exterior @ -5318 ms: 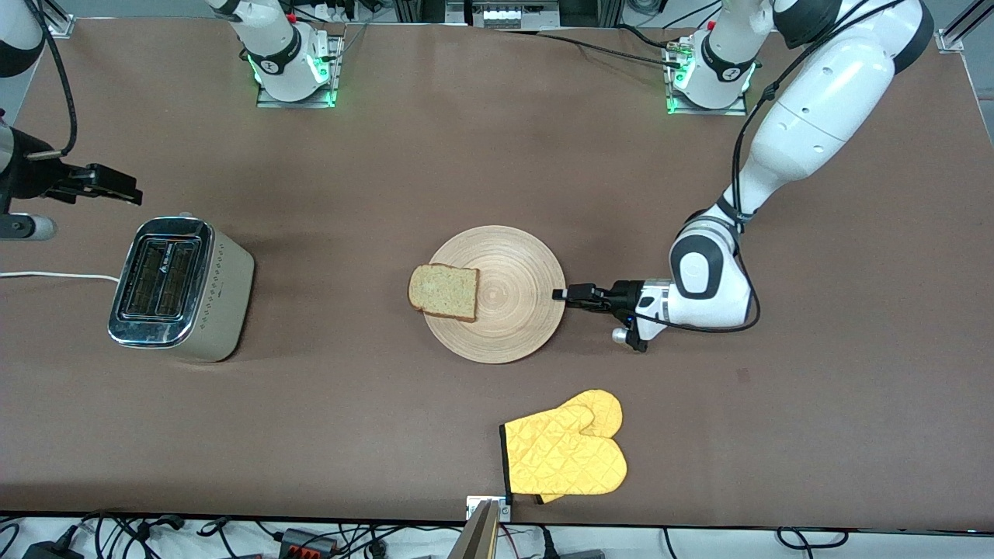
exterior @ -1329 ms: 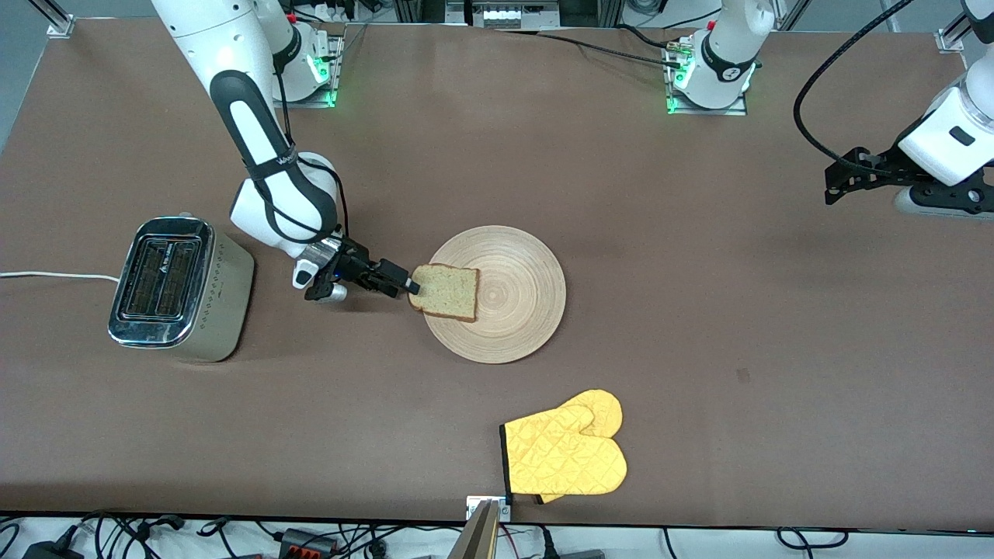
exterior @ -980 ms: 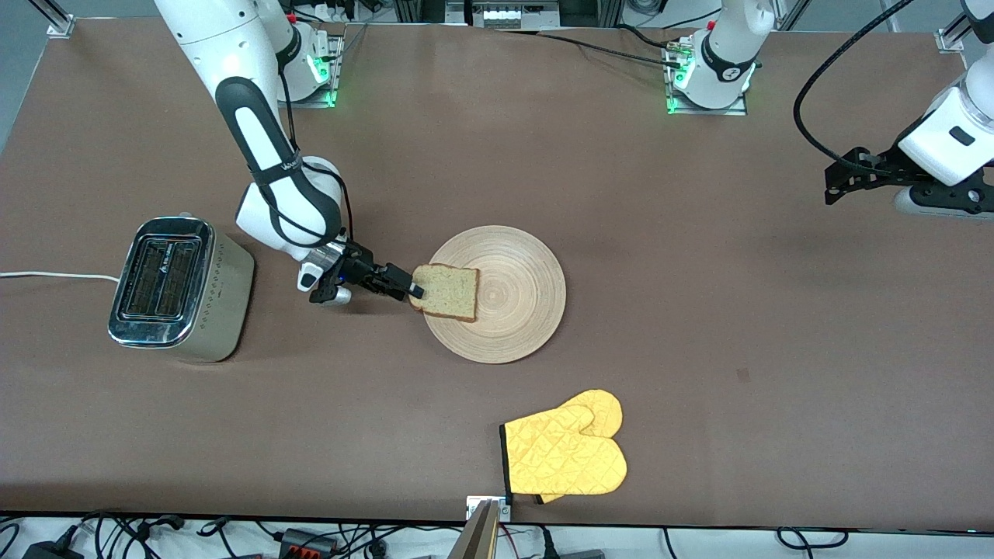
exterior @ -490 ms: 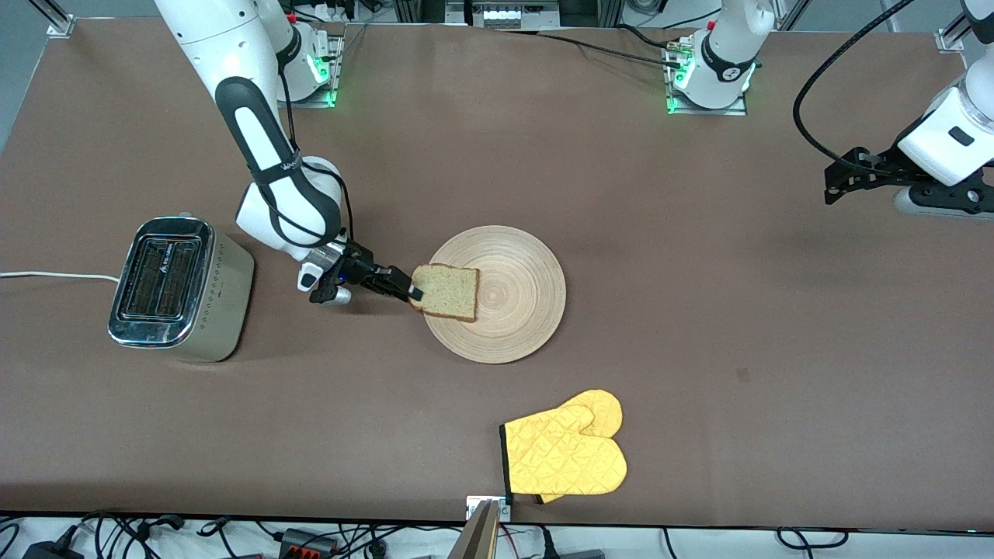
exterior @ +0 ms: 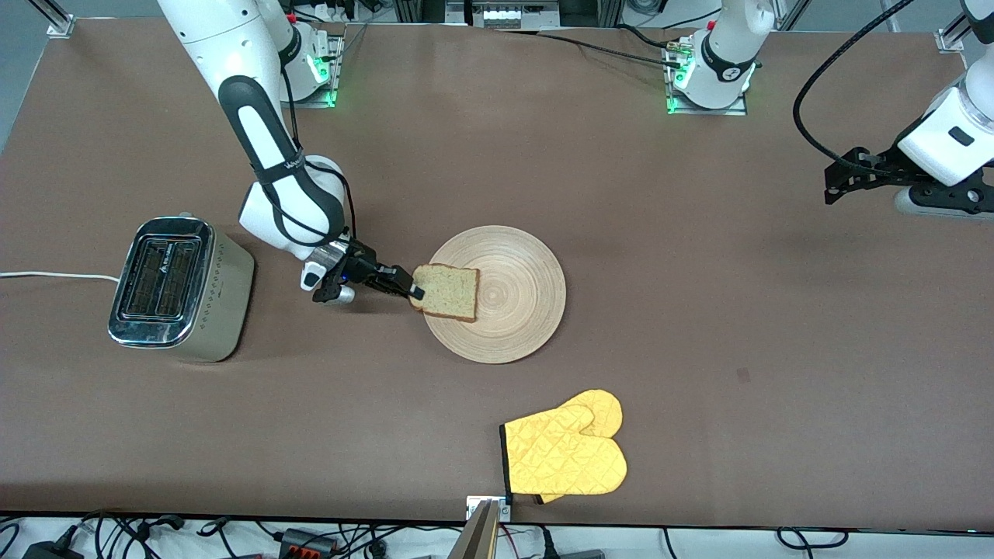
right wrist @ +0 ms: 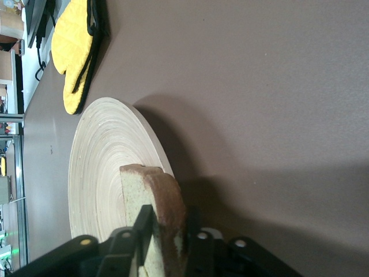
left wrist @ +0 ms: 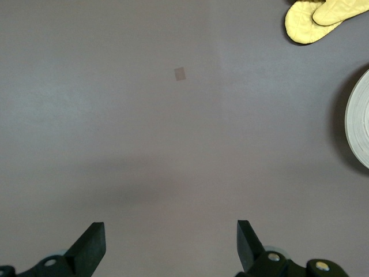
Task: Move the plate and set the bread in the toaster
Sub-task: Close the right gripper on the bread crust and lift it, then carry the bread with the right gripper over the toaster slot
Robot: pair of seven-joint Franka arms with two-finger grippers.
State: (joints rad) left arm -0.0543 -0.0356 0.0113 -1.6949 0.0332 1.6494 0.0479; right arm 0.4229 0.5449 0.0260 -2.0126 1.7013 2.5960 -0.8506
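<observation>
Overhanging the plate (exterior: pixel 512 310), the bread (exterior: pixel 448 291) sits between right claw (exterior: pixel 414 292) fingers.

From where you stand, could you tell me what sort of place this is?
Most likely a robotics lab bench staged as a kitchen: arm bases bolted along the brown table, loose cables at its edge, and a toaster, wooden plate and yellow oven mitts as props.

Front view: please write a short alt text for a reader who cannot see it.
The right gripper pinches the edge of the bread lying on the plate mid-table. The toaster stands toward the right arm's end, yellow oven mitts lie nearer the camera, and the left gripper waits open.
</observation>
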